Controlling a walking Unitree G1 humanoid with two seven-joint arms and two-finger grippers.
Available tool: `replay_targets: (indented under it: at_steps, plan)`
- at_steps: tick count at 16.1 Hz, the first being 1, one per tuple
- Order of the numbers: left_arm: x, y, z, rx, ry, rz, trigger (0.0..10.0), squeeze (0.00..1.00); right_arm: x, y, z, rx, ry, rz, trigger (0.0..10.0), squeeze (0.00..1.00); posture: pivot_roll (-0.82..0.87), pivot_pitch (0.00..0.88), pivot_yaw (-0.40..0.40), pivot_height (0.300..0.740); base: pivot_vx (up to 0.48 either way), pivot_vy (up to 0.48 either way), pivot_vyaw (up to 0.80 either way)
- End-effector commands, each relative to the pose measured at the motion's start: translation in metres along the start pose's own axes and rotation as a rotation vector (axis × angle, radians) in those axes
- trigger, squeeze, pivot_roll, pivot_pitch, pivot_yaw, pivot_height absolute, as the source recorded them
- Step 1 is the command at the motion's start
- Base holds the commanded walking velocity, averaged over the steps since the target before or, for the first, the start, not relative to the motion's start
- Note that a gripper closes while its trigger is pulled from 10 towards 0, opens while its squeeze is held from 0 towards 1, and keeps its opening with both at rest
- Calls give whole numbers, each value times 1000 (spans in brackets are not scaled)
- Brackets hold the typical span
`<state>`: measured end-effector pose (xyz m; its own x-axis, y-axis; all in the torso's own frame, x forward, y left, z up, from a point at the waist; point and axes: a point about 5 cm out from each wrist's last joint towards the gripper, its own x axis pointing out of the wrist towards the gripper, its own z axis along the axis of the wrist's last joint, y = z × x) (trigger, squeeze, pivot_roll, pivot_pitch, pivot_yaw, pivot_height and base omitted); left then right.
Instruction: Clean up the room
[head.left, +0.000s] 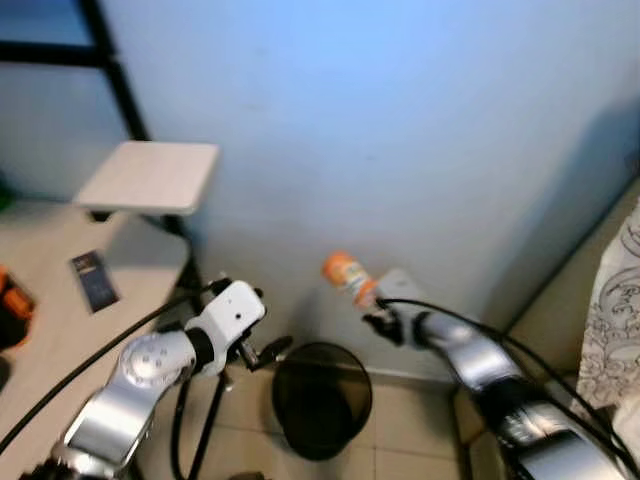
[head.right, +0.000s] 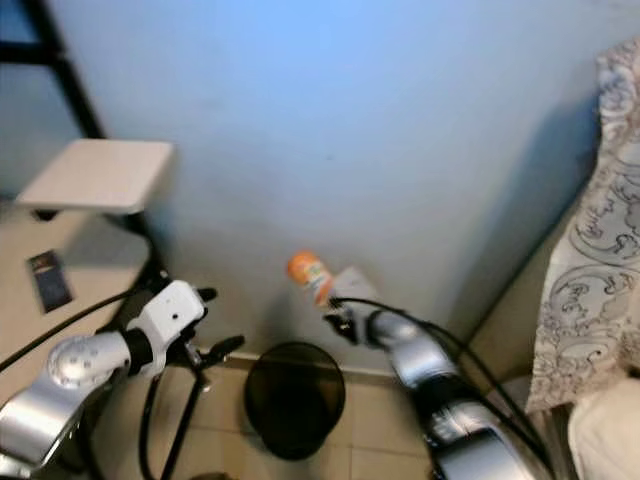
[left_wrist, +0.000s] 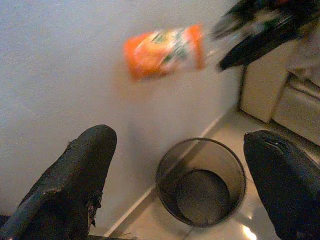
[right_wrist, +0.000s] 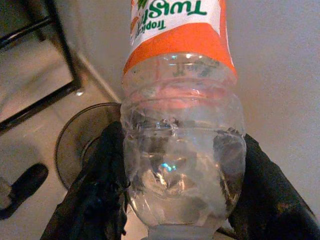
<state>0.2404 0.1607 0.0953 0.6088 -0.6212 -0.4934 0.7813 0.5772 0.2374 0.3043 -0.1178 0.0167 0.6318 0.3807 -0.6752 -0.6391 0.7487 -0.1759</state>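
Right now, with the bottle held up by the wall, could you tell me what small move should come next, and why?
Probably ease the right pincer back from the wall until the bottle hangs over the bin, then let go. The bottle is clamped, and the black bin stands open on the floor below, slightly nearer the robot.

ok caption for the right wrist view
Right pincer holds a clear bottle up by the wall.

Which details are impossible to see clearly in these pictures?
- Bottle cap: cut off by the right wrist view's edge.
- Bottle label: blurred in the left wrist view.
- Trash bin contents: too dark in the head views.
- Small dark card on the desk: too small to read.
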Motion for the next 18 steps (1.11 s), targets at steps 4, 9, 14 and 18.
replay_targets:
  at_steps: [4,9,14,18]
  plan:
    - [4,5,4,55,9,-67,10000,0,11,6,-9,5,84,-62,10000,0,96,0,-11,740,0,0,0]
    - [1,6,1,68,20,-84,10000,0,16,12,-4,61,74,-56,10000,1000,96,0,-7,740,0,0,0]
    - [0,7,-1,72,23,-87,10000,0,17,18,-5,22,82,-45,10000,1000,93,0,-3,740,0,0,0]
    - [1,8,0,77,23,-90,10000,0,17,25,-16,3,116,0,10000,1000,89,0,1,740,0,0,0]
